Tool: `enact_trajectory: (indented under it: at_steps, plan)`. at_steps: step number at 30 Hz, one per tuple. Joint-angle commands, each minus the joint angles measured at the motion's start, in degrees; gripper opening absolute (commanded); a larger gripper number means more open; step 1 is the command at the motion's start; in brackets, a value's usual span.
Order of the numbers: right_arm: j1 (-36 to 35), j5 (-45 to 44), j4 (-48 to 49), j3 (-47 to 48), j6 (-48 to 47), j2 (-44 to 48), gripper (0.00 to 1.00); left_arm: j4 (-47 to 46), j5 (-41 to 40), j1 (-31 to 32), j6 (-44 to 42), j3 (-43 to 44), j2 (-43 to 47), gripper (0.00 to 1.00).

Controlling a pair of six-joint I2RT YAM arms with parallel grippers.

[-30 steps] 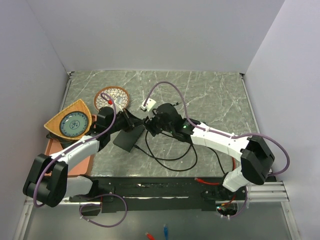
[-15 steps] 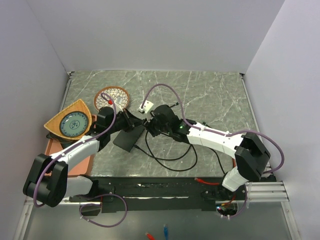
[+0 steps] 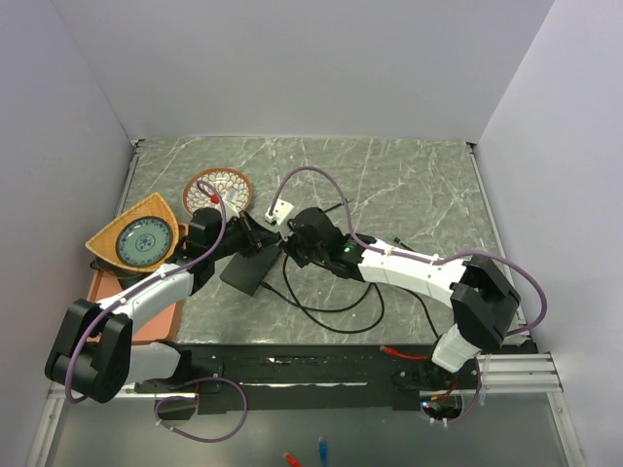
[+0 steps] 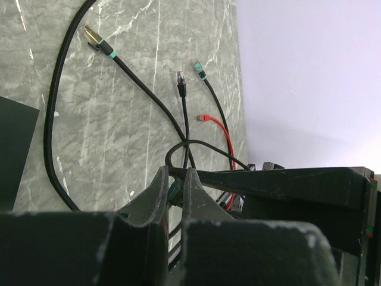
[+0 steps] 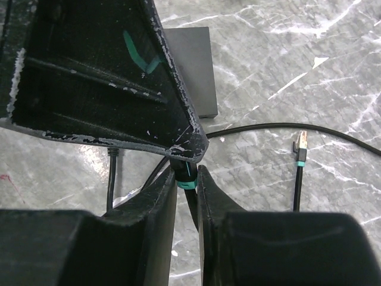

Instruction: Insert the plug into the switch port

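Left gripper (image 4: pixel 175 174) clenched on plug (image 5: pixel 186 177), teal band on its boot | right gripper (image 5: pixel 187 182) pinches same plug just below | switch (image 3: pixel 250 269) flat on marble table (image 3: pixel 409 195), beside both grippers, apart from plug

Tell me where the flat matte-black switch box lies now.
Top view: the flat matte-black switch box lies left of centre, below the round patterned dish.

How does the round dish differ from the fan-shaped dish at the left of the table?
The round dish is smaller than the fan-shaped dish. The round dish has a pale lattice pattern; the fan-shaped dish has a teal circle in the middle. Both have brownish rims.
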State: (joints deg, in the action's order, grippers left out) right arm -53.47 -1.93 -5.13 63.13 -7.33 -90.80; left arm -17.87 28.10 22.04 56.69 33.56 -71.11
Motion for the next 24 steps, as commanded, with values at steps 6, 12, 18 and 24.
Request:
enact_trajectory:
  at_steps: [6, 12, 18, 24]
  plan:
    - [-0.32, -6.67, 3.01, 3.32, 2.15, 0.18, 0.0, 1.08, 1.35, 0.19, -0.7, 2.91, 0.27, 0.01]
    - [-0.32, -6.94, 2.05, 2.61, 1.62, 1.42, 0.0, 3.1, -0.15, 0.19, -1.75, 3.62, 0.45, 0.02]
    - [-0.4, -5.36, 2.93, 1.47, 2.23, 2.65, 0.33, 2.75, -0.15, 0.19, -1.58, 3.44, 0.54, 0.01]
    - [-0.32, -5.27, 2.14, 1.91, 1.97, 2.91, 0.46, 2.49, -0.06, 0.11, -1.49, 3.18, 0.62, 0.01]
